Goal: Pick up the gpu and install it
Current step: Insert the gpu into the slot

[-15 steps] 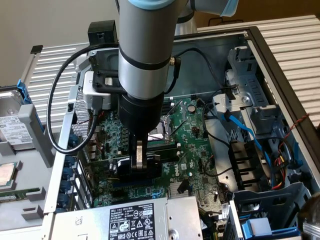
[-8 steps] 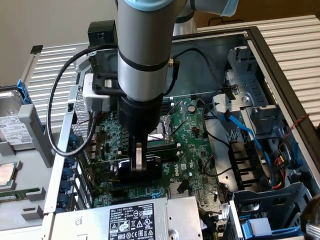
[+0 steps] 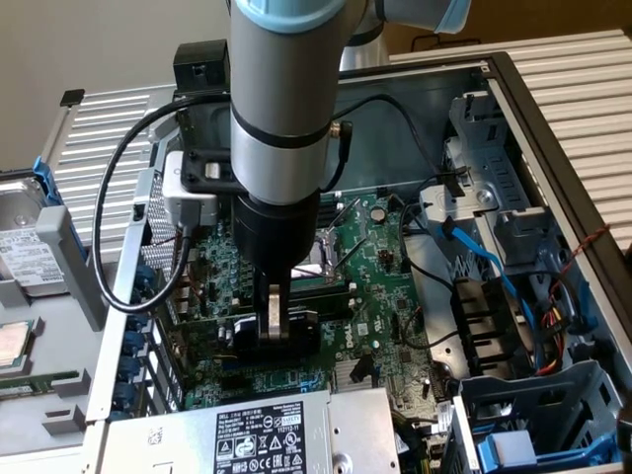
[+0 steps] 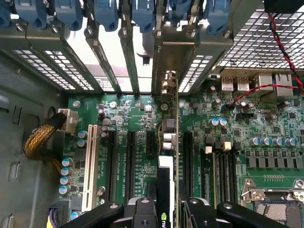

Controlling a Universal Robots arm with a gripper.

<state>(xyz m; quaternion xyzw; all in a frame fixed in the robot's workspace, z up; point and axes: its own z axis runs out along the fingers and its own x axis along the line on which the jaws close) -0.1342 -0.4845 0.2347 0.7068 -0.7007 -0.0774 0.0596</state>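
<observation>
Green motherboard (image 4: 142,142) lies below the gripper (image 4: 164,209), which clasps the gpu (image 4: 170,156) edge-on over a slot. Installing is underway; next calls for a straight, even press down.

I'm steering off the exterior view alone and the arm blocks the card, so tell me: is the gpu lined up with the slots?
Observer: In the wrist view the gpu stands edge-on, clamped in the gripper, running along the black expansion slots, not across them.
Operator: Where's its bracket?
Observer: Its silver end bracket is at the case's rear wall, under the blue latches.
Operator: Any slots free?
Observer: A white slot lies bare nearby.
</observation>
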